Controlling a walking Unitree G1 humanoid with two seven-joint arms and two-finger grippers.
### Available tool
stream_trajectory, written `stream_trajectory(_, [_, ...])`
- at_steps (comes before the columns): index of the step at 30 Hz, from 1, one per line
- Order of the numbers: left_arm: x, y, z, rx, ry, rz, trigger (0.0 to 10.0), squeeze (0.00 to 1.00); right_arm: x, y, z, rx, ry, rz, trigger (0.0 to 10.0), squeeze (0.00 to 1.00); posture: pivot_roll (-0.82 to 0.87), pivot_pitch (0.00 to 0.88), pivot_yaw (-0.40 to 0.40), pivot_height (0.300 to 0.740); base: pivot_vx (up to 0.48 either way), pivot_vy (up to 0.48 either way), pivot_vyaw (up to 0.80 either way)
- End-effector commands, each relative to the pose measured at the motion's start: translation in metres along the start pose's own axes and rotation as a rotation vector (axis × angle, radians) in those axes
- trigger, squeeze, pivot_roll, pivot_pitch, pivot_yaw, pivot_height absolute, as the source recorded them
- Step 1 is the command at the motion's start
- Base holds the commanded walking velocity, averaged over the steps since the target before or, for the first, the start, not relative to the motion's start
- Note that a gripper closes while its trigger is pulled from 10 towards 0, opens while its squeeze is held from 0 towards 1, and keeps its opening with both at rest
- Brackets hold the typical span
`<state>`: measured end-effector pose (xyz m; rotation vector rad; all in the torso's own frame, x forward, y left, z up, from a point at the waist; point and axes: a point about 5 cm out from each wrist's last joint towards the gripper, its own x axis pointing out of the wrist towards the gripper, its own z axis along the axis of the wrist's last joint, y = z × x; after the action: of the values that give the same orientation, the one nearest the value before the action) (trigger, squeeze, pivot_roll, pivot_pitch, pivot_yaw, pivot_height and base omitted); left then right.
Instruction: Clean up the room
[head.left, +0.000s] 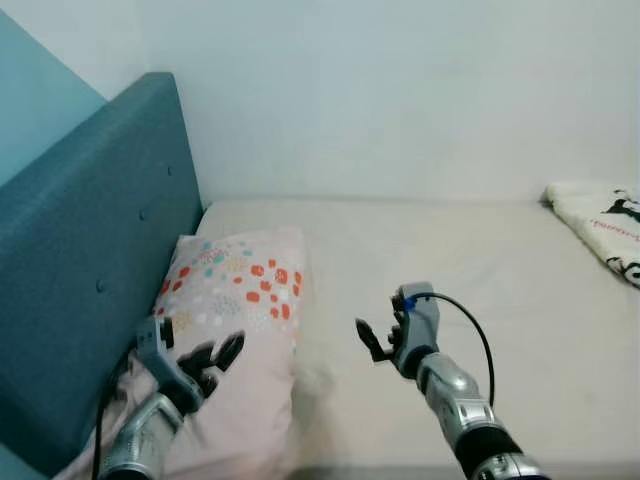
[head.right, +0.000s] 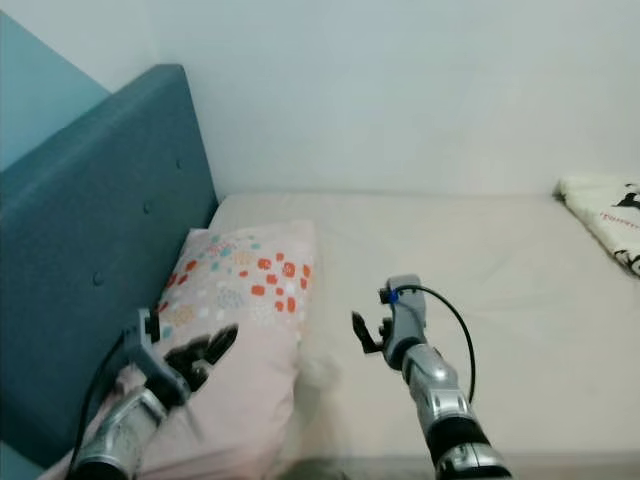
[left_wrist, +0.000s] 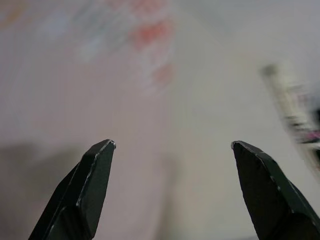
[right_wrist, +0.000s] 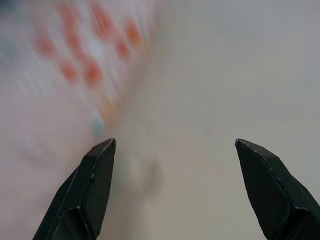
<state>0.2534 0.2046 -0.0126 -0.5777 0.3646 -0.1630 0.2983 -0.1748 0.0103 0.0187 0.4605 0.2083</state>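
A pink pillow (head.left: 243, 310) with red, teal and yellow dots lies on the bed's left side against the headboard. My left gripper (head.left: 222, 357) hovers over the pillow's near half, open, nothing between its fingers (left_wrist: 85, 192). My right gripper (head.left: 368, 338) hangs over the bare sheet just right of the pillow's edge, open and empty; its wrist view shows the dotted pillow (right_wrist: 65, 90) beside one fingertip (right_wrist: 95, 180).
The bed (head.left: 450, 280) has a plain beige sheet. A teal padded headboard (head.left: 90, 260) runs along the left. A white blanket with black print (head.left: 605, 225) lies at the far right. A pale wall (head.left: 400, 90) stands behind the bed.
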Motion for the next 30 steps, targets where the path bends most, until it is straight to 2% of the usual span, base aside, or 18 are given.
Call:
stream_trajectory(1, [-0.019, 0.020, -0.021, 0.007, 0.092, 0.120, 10.0, 0.00, -0.014, -0.011, -0.040, 0.003, 0.152, -0.083, 10.0, 0.00, -0.06, 0.000, -0.047, 0.740, 0.000, 0.000, 0.00])
stream_trajectory(2, [-0.019, 0.020, -0.021, 0.007, 0.092, 0.120, 10.0, 0.00, -0.014, -0.011, -0.040, 0.003, 0.152, -0.083, 10.0, 0.00, -0.06, 0.000, -0.047, 0.740, 0.000, 0.000, 0.00])
stream_trajectory(3, [-0.031, 0.028, -0.034, -0.004, 0.146, 0.172, 10.0, 0.00, -0.025, -0.016, -0.064, 0.019, 0.246, -0.138, 10.0, 0.00, -0.06, 0.000, -0.048, 0.740, 0.000, -0.480, 0.00])
stream_trajectory(5, [-0.050, 0.039, -0.056, -0.023, 0.230, 0.254, 10.0, 0.00, -0.044, -0.022, -0.094, 0.043, 0.360, -0.204, 10.0, 0.00, -0.06, 0.000, -0.049, 0.740, 0.000, 0.000, 0.00])
stream_trajectory(6, [-0.050, 0.039, -0.056, -0.023, 0.230, 0.254, 10.0, 0.00, -0.044, -0.022, -0.094, 0.043, 0.360, -0.204, 10.0, 0.00, -0.06, 0.000, -0.049, 0.740, 0.000, 0.000, 0.00])
stream_trajectory(8, [-0.066, 0.046, -0.073, -0.046, 0.296, 0.324, 10.0, 0.00, -0.056, -0.023, -0.113, 0.083, 0.418, -0.238, 10.0, 0.00, -0.06, 0.000, -0.046, 0.740, 0.000, 0.000, 0.00])
stream_trajectory(9, [-0.066, 0.046, -0.073, -0.046, 0.296, 0.324, 10.0, 0.00, -0.056, -0.023, -0.113, 0.083, 0.418, -0.238, 10.0, 0.00, -0.06, 0.000, -0.046, 0.740, 0.000, 0.000, 0.00])
stream_trajectory(11, [-0.084, 0.052, -0.089, -0.081, 0.353, 0.398, 10.0, 0.00, -0.069, -0.023, -0.131, 0.101, 0.479, -0.265, 10.0, 0.00, -0.07, 0.000, -0.041, 0.740, 0.000, -0.240, 0.00])
stream_trajectory(13, [-0.093, 0.053, -0.099, -0.099, 0.383, 0.424, 10.0, 0.00, -0.079, -0.023, -0.143, 0.110, 0.526, -0.280, 10.0, 0.00, -0.08, 0.000, -0.044, 0.740, 0.000, -0.480, 0.00])
stream_trajectory(18, [-0.090, 0.049, -0.102, -0.103, 0.384, 0.407, 10.0, 0.00, -0.091, -0.023, -0.157, 0.091, 0.591, -0.284, 10.0, 0.00, -0.07, 0.000, -0.052, 0.740, 0.000, -0.480, 0.00])
stream_trajectory(20, [-0.082, 0.045, -0.098, -0.105, 0.364, 0.384, 10.0, 0.00, -0.102, -0.023, -0.168, 0.062, 0.657, -0.286, 10.0, 0.00, -0.06, 0.000, -0.060, 0.740, 0.000, -0.480, 0.00])
stream_trajectory(26, [-0.074, 0.043, -0.092, -0.092, 0.358, 0.365, 10.0, 0.00, -0.106, -0.026, -0.170, 0.050, 0.667, -0.291, 10.0, 0.00, -0.07, 0.000, -0.054, 0.740, 0.000, -0.480, 0.00])
stream_trajectory(30, [-0.073, 0.043, -0.092, -0.086, 0.363, 0.362, 10.0, 0.00, -0.107, -0.029, -0.170, 0.054, 0.675, -0.296, 10.0, 0.00, -0.07, 0.000, -0.048, 0.740, 0.000, -0.480, -0.77])
